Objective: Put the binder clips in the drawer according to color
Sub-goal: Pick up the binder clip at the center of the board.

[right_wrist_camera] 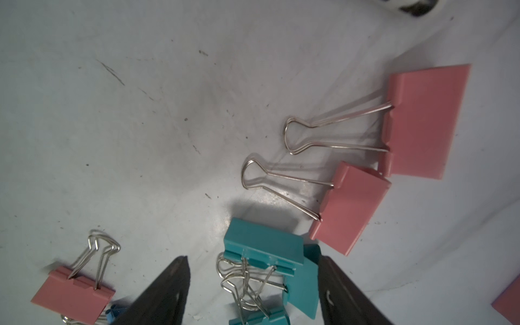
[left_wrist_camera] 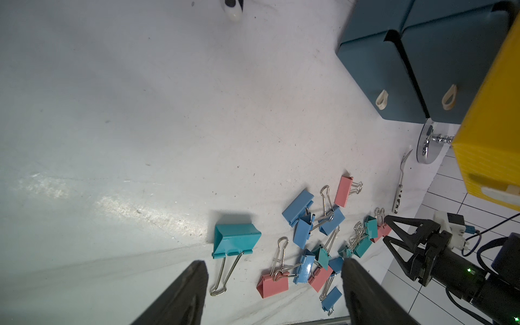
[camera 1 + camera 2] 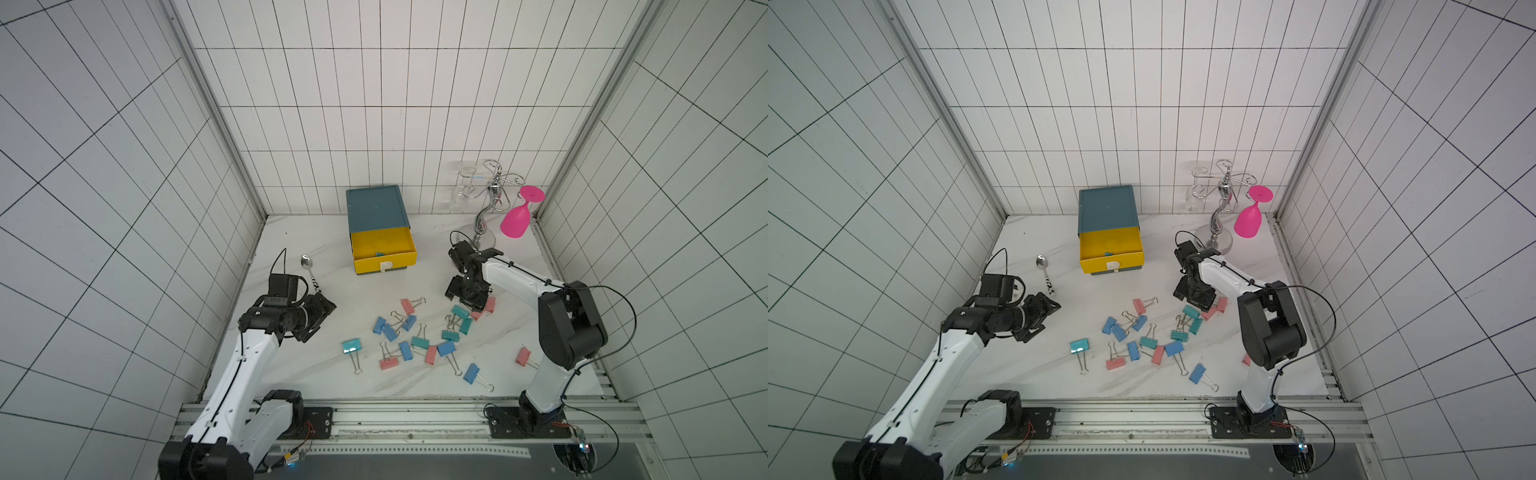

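Matt-painted binder clips [image 1: 422,121] with shiny wire loops lie on a glossy table [image 1: 140,112].

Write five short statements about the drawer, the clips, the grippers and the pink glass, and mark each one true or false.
1. The yellow drawer is pulled open. True.
2. That drawer is empty. False: a teal clip lies inside.
3. The right gripper is clamped on a pink clip. False: its jaws stand open, with a teal cluster between them in the right wrist view.
4. The left gripper holds nothing. True.
5. The pink glass stands upright on the table. False: it hangs upside down from the wire rack.
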Controlling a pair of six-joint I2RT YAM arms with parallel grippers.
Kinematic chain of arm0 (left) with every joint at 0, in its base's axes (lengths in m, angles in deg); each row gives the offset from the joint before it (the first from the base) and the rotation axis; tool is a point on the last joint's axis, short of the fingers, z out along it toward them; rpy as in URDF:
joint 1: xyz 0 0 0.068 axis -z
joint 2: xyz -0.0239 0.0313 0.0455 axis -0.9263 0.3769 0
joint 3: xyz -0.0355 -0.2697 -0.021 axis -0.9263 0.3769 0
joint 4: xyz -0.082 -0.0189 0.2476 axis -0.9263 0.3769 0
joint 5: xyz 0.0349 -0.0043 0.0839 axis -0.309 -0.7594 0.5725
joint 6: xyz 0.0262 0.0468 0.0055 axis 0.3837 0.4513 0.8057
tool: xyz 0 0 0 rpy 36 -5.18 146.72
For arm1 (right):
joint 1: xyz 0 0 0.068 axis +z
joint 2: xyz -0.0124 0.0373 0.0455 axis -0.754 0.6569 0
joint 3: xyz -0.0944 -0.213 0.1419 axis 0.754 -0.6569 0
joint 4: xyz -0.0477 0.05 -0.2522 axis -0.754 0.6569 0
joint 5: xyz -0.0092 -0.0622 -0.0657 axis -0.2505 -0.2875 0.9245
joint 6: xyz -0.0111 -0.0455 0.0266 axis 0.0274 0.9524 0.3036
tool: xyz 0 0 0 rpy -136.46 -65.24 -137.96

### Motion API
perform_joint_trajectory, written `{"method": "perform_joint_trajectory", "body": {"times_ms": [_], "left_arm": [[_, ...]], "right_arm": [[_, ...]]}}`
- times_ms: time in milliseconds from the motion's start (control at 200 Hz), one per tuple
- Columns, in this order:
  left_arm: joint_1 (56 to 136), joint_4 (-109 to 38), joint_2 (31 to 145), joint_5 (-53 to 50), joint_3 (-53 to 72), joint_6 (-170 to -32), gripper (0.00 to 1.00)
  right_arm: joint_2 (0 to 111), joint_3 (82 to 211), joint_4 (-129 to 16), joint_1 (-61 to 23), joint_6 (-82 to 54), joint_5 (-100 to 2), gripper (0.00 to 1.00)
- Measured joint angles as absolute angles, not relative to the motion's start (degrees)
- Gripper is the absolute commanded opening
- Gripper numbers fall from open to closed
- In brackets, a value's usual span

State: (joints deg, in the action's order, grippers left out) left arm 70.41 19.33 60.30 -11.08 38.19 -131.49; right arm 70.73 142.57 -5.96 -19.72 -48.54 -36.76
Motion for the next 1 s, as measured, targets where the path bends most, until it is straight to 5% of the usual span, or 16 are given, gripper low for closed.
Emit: {"method": "perform_joint_trajectory", "body": {"times_ms": [600, 1000], "left_arm": [[69.14, 19.02, 62.0, -10.8, 37.31, -129.91, 0.79], [68.81, 19.02, 62.13, -10.78, 37.31, -129.69, 0.79]], "right_arm": [[71.65, 139.24, -6.6, -19.72, -51.58, -37.46, 0.68], [73.05, 139.24, -8.02, -19.72, -52.17, -38.57, 0.46]]}}
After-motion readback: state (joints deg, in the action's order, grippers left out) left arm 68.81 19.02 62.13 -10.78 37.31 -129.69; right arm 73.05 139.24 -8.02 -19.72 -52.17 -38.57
